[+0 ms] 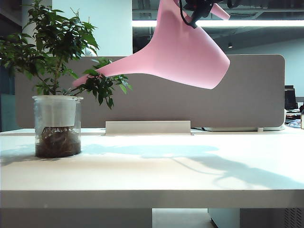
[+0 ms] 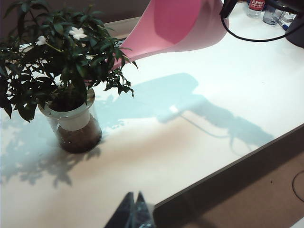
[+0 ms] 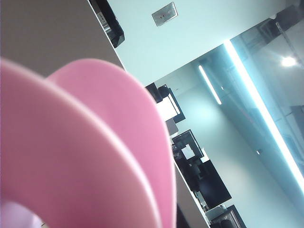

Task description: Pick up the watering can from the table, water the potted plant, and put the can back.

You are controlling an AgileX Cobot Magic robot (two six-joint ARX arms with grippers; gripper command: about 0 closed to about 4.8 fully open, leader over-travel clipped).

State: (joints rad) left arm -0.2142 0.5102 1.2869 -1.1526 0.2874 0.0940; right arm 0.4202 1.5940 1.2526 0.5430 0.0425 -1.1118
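One pink watering can (image 1: 183, 52) tipped above the table (image 1: 152, 171), spout tip among the potted plant's (image 1: 57, 85) leaves at left.
Right gripper (image 1: 199, 7) clamps its top from above, upper right; left gripper (image 2: 133, 213), tips together, hovers near the table's near edge.

grey partition panel (image 1: 247, 95), red-labelled bottle (image 2: 257, 5), office monitors (image 3: 199, 180)
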